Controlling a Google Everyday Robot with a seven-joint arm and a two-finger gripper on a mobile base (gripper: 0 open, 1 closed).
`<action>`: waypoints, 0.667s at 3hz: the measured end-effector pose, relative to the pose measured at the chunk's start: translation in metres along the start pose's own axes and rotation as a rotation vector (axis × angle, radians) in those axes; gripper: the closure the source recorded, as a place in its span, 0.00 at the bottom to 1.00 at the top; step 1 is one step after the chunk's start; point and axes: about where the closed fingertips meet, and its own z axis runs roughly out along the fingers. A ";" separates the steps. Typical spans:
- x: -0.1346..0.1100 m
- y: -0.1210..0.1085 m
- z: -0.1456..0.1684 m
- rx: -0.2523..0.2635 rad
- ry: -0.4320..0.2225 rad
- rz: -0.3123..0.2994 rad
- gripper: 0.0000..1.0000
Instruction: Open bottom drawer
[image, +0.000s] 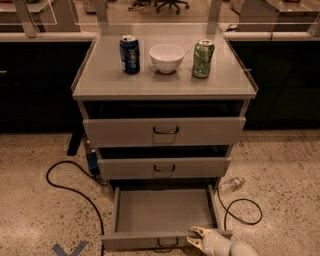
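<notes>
Bottom drawer (162, 210) – it sits low at the foot of the cabinet, slid well out toward me, its bare grey floor showing and nothing in it. My gripper (196, 237) is down at the drawer's front right corner, just beside the small wire handle (167, 244) and not on it. The fingers are spread apart: one tip lies at the top edge of the front panel and the other in front of its face. I cannot tell whether they touch the metal. I judge that this low, right-hand position suits a straight pull along the runners – and the job looks close to done.

Above, the middle drawer (164, 168) and top drawer (165, 131) each stand slightly out. The desk (100, 80) carries a blue can (130, 54), a white bowl (166, 57) and a green can (203, 59), well clear of my reach. A black cable (65, 185) loops across the floor to the left, and another to the right, so any retreat should keep clear of both.
</notes>
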 end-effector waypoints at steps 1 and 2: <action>0.002 0.001 -0.006 0.010 0.004 0.009 0.81; 0.002 0.001 -0.006 0.010 0.004 0.009 0.58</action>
